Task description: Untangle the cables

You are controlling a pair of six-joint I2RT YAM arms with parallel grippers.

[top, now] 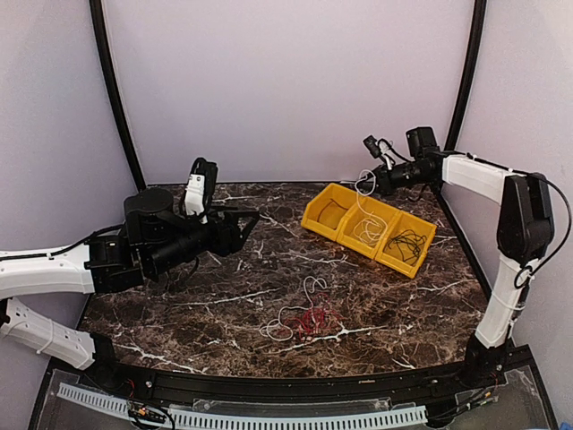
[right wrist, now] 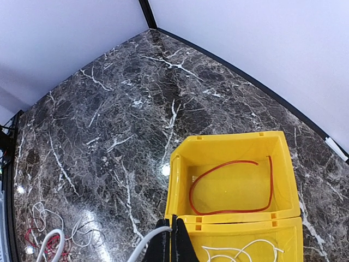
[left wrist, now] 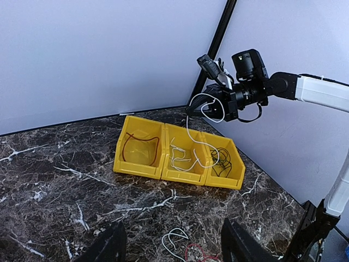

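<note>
1. When the top external view is read, a row of three yellow bins (top: 310,218) is seen on the marble table (top: 179,313).
   - The right gripper (top: 369,182) is held over the far edge of the row, and a white cable (top: 362,193) hangs from it toward the middle bin.
   - A tangled bundle (top: 304,318) of white and red cable is laid on the table, well apart from the row on its near side.
   - The left gripper (top: 246,219) is positioned left of the row, apart from it.
2. In the left wrist view, the left gripper's fingers (left wrist: 109,245) are seen spread apart, with nothing between them.
   - The white cable (left wrist: 188,131) is clamped in the right gripper (left wrist: 210,103) above the row (left wrist: 136,166) and trails into the middle bin.
   - A red cable (left wrist: 140,140) is held in the left bin and a black cable (left wrist: 224,161) in the right bin.
3. In the right wrist view, the jaws of the right gripper (right wrist: 172,229) are closed together on the white cable (right wrist: 147,238), above the row (right wrist: 173,185).
   - The red cable (right wrist: 229,162) is looped inside one bin.
   - The bundle (right wrist: 41,240) is seen well apart from the row.
</note>
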